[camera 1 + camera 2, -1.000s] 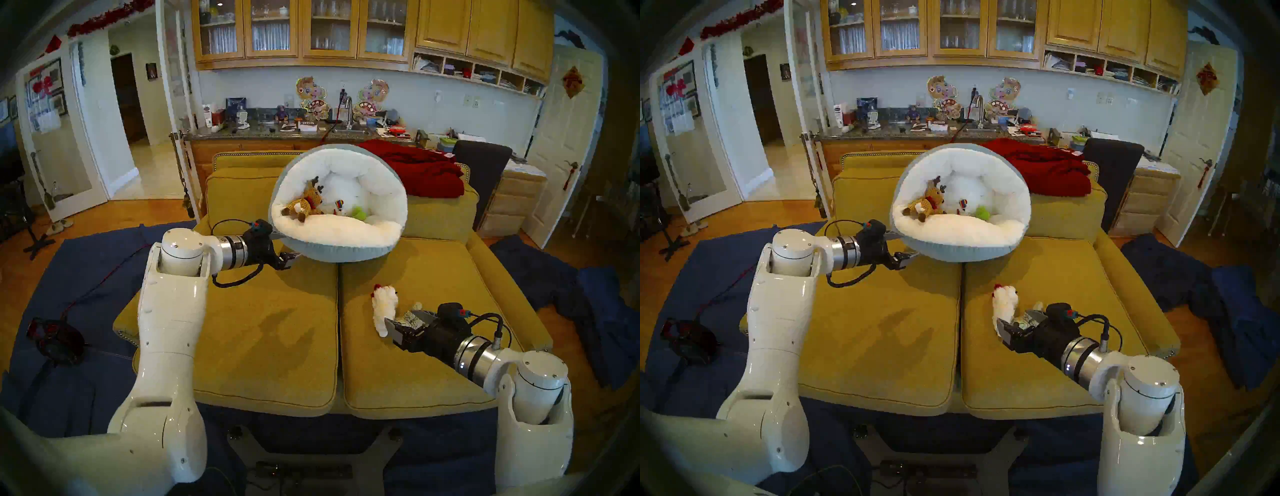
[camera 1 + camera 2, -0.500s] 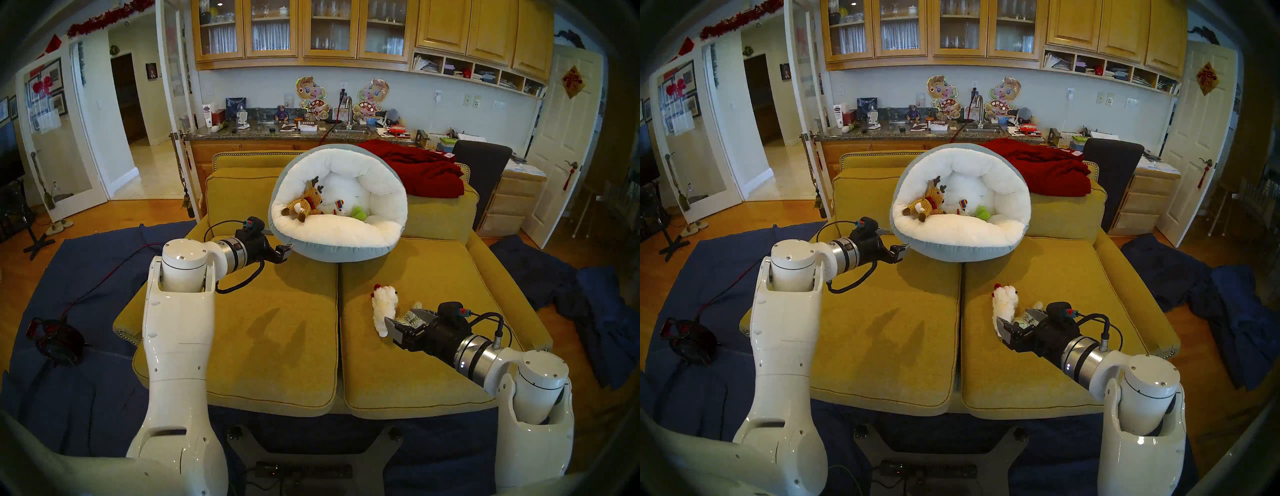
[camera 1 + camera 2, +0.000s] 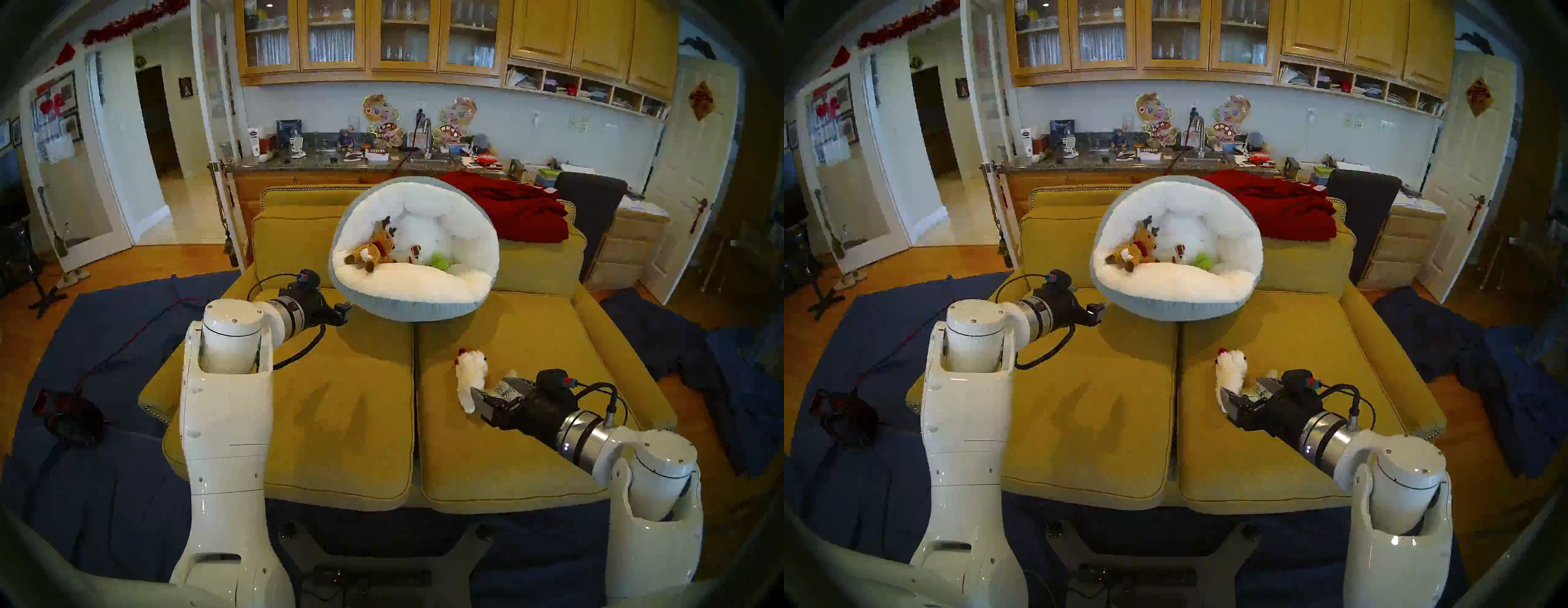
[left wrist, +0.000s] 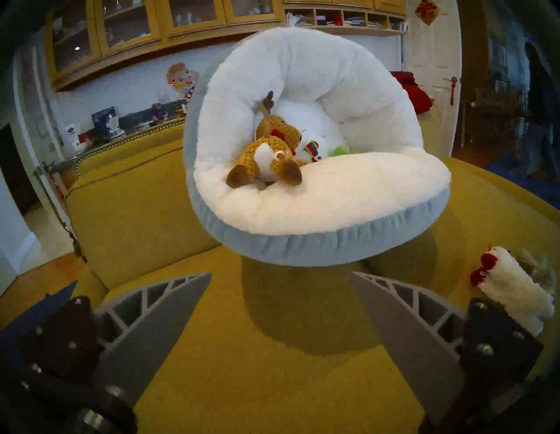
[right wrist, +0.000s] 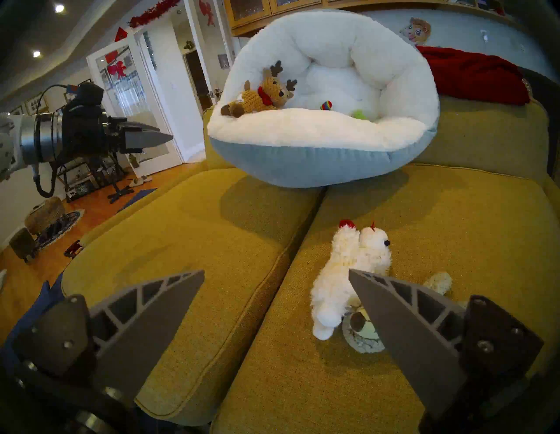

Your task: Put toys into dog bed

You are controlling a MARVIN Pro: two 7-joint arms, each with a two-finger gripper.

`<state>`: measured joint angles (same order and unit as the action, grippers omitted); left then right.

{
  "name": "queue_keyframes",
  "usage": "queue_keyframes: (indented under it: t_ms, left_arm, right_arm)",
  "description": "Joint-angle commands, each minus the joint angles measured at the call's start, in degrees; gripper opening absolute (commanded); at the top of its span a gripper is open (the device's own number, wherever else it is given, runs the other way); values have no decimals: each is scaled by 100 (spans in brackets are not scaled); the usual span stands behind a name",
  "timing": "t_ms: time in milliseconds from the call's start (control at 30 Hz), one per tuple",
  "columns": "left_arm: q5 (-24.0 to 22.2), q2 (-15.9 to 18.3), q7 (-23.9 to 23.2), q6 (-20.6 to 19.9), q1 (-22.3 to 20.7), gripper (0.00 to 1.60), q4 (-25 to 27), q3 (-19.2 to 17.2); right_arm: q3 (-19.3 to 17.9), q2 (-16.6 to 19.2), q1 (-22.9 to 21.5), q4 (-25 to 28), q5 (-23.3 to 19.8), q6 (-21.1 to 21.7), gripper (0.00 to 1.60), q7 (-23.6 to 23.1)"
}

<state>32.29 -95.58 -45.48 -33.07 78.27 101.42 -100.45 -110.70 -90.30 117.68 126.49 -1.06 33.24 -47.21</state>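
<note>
Retreat was the change over the last second: the left end effector (image 3: 344,311), which had its fingertips against the pale grey-blue outer wall of the large round dog bed (image 3: 407,312), had drawn back toward the robot and now hung clear of it, jaws spread and empty, as the left wrist view (image 4: 280,291) confirmed. That bed, fluffy white inside with a thick puffy rim, leaned propped against the back of the mustard-yellow sofa (image 3: 322,382), tilted toward the robot. In it lay 3 toys: a brown knitted reindeer (image 3: 375,250), a small white-and-rainbow plush (image 3: 416,254) and a lime-green cactus plush (image 3: 439,261).

Judged from this, the left arm's work at the bed looked finished, and 2 toys remained outside. A fluffy white animal with red tufts (image 3: 469,375) lay on the right seat cushion, well apart from the bed, and touching it was a shaggy grey-beige floppy animal (image 5: 360,330), mostly hidden behind the right finger in the right wrist view. The task was thus a little over half done.

The left arm reached forward from its elbow, its wrist angled slightly downward, fingers pointing at the bed's lower left side. The right arm had not moved: its end effector (image 3: 494,397) hovered low over the right cushion, jaws spread wide and holding nothing, one finger just beside the white animal. A grasp of that toy seemed the likely next step.
</note>
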Motion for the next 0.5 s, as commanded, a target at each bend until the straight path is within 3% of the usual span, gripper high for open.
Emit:
queue_keyframes:
  t_ms: [0, 467]
  left_arm:
    - [-34, 34, -67, 35, -153, 160, 191, 35]
    - [-82, 181, -257, 189, -173, 160, 36, 11]
  right_arm:
    - [-10, -3, -47, 199, -9, 12, 160, 12]
    - [-12, -14, -49, 202, 1, 13, 160, 6]
